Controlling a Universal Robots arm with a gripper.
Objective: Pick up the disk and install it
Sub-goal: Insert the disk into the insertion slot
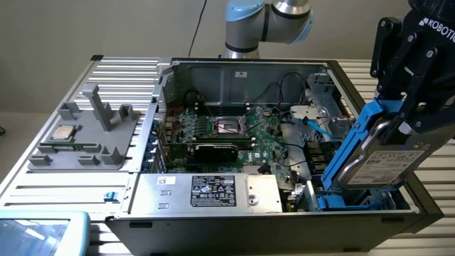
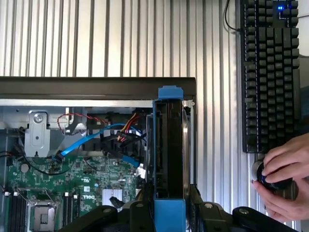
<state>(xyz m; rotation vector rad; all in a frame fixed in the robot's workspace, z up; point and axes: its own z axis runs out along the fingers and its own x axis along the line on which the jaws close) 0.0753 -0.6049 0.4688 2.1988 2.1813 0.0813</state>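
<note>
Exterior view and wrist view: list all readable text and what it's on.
"ROBOTI", cut off at the frame edge: body of the end effector gripping the disk.
"DELL": motherboard, wrist view.
White label on the disk: too small to read.
Black label on the silver box: too small to read.
Keyboard keys: unreadable.

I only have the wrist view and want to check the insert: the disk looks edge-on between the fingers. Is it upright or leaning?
Observer: Leaning; in the exterior view the disk tilts, its upper end in the gripper, toward that view's right.
Operator: Where is its lower end?
Observer: Down in the blue bay at the case's corner nearest that view's right.
Operator: Which way is the label?
Observer: The white label faces the exterior camera.
</note>
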